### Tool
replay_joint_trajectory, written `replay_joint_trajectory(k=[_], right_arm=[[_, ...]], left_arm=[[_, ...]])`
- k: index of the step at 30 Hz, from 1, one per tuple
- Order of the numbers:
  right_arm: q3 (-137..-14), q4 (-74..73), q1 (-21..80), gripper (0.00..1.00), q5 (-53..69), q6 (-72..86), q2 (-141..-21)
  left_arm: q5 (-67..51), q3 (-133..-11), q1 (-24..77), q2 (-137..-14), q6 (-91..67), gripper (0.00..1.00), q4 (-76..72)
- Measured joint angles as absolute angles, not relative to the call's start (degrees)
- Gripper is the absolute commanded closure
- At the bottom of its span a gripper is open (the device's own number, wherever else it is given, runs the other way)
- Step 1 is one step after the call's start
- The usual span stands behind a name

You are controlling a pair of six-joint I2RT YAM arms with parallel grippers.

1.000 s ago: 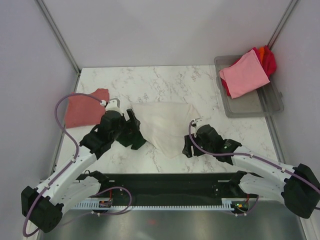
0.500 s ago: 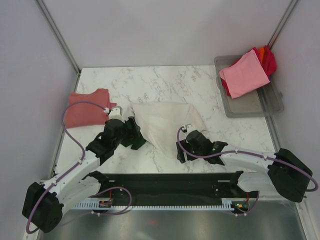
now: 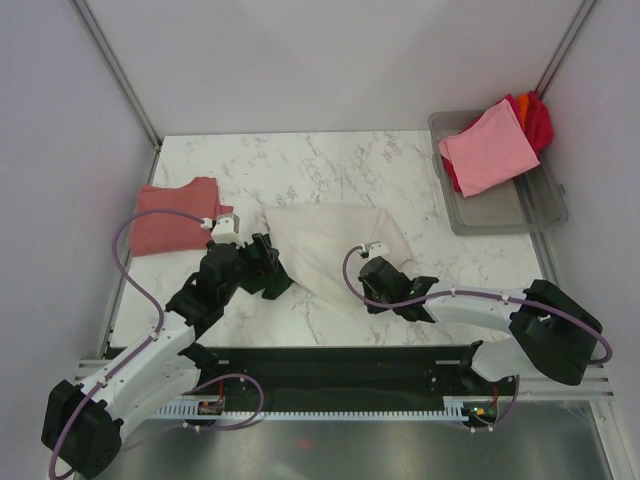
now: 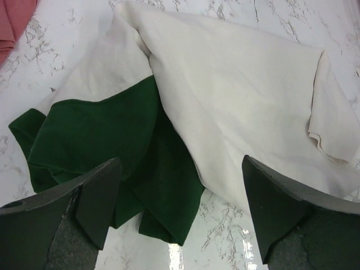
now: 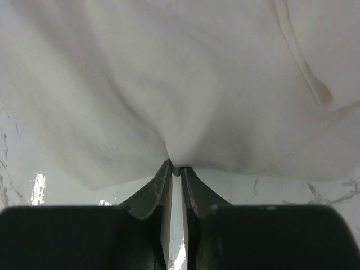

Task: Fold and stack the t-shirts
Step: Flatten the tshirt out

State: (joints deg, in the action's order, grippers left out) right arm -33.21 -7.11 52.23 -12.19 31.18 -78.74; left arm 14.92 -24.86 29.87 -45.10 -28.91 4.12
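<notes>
Cream-white t-shirt (image 3: 330, 250) lies crumpled mid-table (image 3: 330, 165), roughly between the two grippers.

Right gripper (image 3: 368, 275) is at the shirt's near right edge. In the right wrist view the fingers (image 5: 151, 191) are pressed almost together, with a puckered fold of the cream-white t-shirt (image 5: 169, 84) pinched at their tips. How deep the cloth sits between them cannot be made out.

Left gripper (image 3: 272, 268) is spread wide, and its fingers (image 4: 95, 197) are clear of the cloth. It hovers over the shirt's left edge.

Dark green t-shirt (image 4: 107, 152) shows clearly only in the left wrist view. It is partly tucked under the cream-white t-shirt (image 4: 236, 95), so its full extent is hidden. In the top view the left gripper covers part of it.

Brick-red t-shirt (image 3: 170, 220) lies flat at the left table edge, apart from the others. The left arm's cable crosses it.

Tray (image 3: 540, 210) at far right holds a pink cloth (image 3: 488, 148) on top of a red-orange cloth (image 3: 535, 115), which is mostly hidden.
</notes>
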Motion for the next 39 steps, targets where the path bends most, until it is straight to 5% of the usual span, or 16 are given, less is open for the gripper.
replay_joint_trajectory(k=[3,23,26,33,39], right_arm=[[-33.4,-8.6,52.3,1.0,-12.9,31.6,-78.1],[-39.3,-30.6,52.3,1.0,-13.6,32.0,-53.5],[-39.3,-32.2,52.3,0.93,-13.4,32.3,-52.4],[-39.3,-31.9,52.3,0.44,-12.6,32.4,-54.7],[-38.8,-28.7,52.3,0.39,-9.3,31.4,-60.0]], left_arm=[[14.9,-24.9,29.9,-45.1,-28.8,0.05,4.1],[13.1,-24.8,29.9,-46.4,-28.3,0.07,3.5],[12.8,-24.8,29.9,-46.7,-28.1,0.07,2.9],[11.3,-24.8,29.9,-48.4,-27.9,0.08,2.8],[9.9,-24.8,29.9,-50.0,-27.6,0.08,1.6]])
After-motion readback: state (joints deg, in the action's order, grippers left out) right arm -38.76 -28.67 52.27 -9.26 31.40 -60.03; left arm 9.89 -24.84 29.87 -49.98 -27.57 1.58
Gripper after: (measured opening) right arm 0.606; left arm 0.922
